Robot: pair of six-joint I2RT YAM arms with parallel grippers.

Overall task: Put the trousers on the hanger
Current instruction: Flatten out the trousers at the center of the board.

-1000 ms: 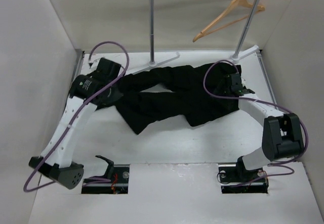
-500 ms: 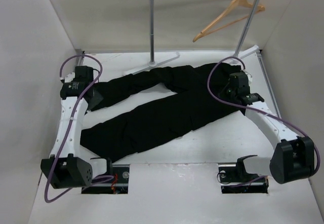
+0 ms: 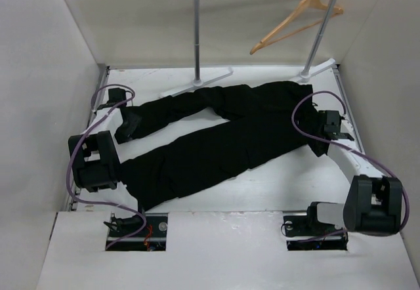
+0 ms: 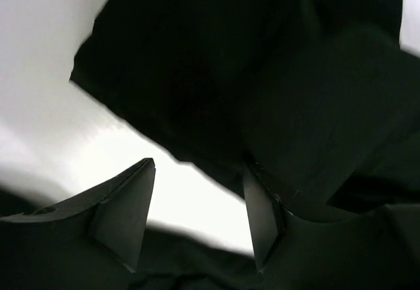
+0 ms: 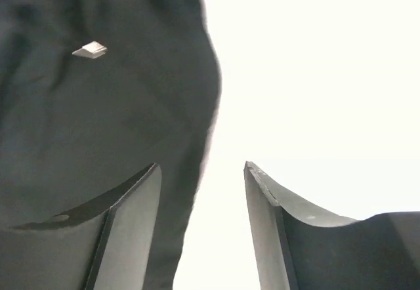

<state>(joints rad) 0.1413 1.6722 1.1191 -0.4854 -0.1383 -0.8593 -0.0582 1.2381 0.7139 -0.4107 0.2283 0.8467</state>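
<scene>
1. The plain black long-legged cloth trousers (image 3: 216,139) lie spread flat on the white table (image 3: 262,188). The waistband is at the right and both legs run out to the left, the near leg angling toward the arm bases.
2. The light tan wooden triangular hanger (image 3: 295,20) hangs by its hook from the grey metal rail stand (image 3: 197,34) at the back right, well apart from the cloth. Nothing is on its crossbar yet.
3. The left gripper (image 4: 197,172) sits low at the far leg's cuff, jaws spread and empty, with bare table showing between them.
4. The right gripper (image 5: 202,168) sits at the waistband's edge, likewise spread and holding nothing. The cloth edge lies between the fingers, with a small white tag (image 5: 90,50) further in on the cloth.
5. Risk: a pinch from here may catch only one layer or close on bare table, because only the fabric edge lies between the right fingers.
6. Risk: lifted by one end, the long limp legs will likely drag and bunch. They could also snag the stand's foot, which lies near the far leg.
7. Risk: the hanger looks free to swing on its hook, so pushing cloth at the crossbar may knock it off the rail.
</scene>
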